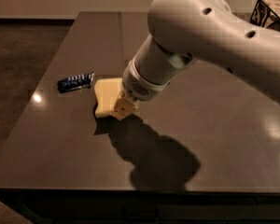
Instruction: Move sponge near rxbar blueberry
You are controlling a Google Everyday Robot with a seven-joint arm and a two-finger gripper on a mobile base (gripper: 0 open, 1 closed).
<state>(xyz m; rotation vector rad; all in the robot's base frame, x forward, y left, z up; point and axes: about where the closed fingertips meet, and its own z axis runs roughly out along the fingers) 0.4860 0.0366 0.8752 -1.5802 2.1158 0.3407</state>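
The pale yellow sponge (105,96) is in the middle left of the dark table (233,125), held slightly above it, with a shadow under it. My gripper (123,108) comes in from the right and is shut on the sponge's right side; one cream finger (124,109) shows in front of it. The rxbar blueberry (75,81), a small dark blue wrapper with white lettering, lies flat just left of the sponge, a small gap apart. My large white arm (200,36) fills the upper right.
A patterned box (270,10) stands at the table's far right corner. The arm hides the table area behind it. The table's left edge runs close to the wrapper, with brown floor (23,55) beyond. The front edge is near the bottom.
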